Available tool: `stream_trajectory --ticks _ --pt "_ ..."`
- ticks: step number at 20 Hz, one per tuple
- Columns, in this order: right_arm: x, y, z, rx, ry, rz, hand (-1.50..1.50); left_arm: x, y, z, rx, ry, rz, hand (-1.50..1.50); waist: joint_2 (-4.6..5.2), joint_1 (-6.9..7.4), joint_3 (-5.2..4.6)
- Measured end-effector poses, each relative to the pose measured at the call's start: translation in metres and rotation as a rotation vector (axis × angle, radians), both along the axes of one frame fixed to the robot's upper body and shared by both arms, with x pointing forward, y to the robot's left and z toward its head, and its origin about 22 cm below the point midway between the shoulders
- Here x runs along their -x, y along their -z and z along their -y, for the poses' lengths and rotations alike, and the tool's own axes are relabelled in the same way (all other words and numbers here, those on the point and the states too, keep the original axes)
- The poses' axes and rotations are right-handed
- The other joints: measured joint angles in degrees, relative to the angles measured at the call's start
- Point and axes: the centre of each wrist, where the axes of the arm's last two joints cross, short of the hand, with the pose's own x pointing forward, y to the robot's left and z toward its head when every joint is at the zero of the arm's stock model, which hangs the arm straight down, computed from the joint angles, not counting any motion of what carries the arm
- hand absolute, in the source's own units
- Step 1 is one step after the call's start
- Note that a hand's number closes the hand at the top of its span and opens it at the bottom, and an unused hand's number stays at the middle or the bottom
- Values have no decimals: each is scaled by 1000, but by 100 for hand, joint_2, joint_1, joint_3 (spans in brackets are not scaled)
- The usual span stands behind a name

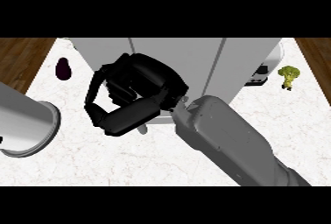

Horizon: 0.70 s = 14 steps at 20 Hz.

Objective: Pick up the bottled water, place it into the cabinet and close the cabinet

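Pressing against the cabinet [194, 57] front, the right hand [132, 98] is being held with fingers curled, seemingly holding nothing; closing is probably being finished.

The right hand [132, 94] is glossy black, with thick blocky fingers and a broad thumb. Its forearm [226, 140] is smooth pale grey and boxy. The object standing on the left is a grey cylinder with a flared rim.

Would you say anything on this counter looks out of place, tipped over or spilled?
Nothing stands out. The eggplant and the broccoli lie apart on the marble counter either side of the grey cabinet, with no spill. The right hand blocks the cabinet's front.
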Motion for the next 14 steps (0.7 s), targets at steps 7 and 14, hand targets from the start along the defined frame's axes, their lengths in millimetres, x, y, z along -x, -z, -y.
stream_trajectory --ticks 7,14 --pt "-23 6 7 24 120 76 150 1 -2 1 1 -1 -2 -150 -61 16 -33" --pt "-28 11 11 38 155 117 150 -2 -5 6 1 14 -2 -150 -125 51 -69"
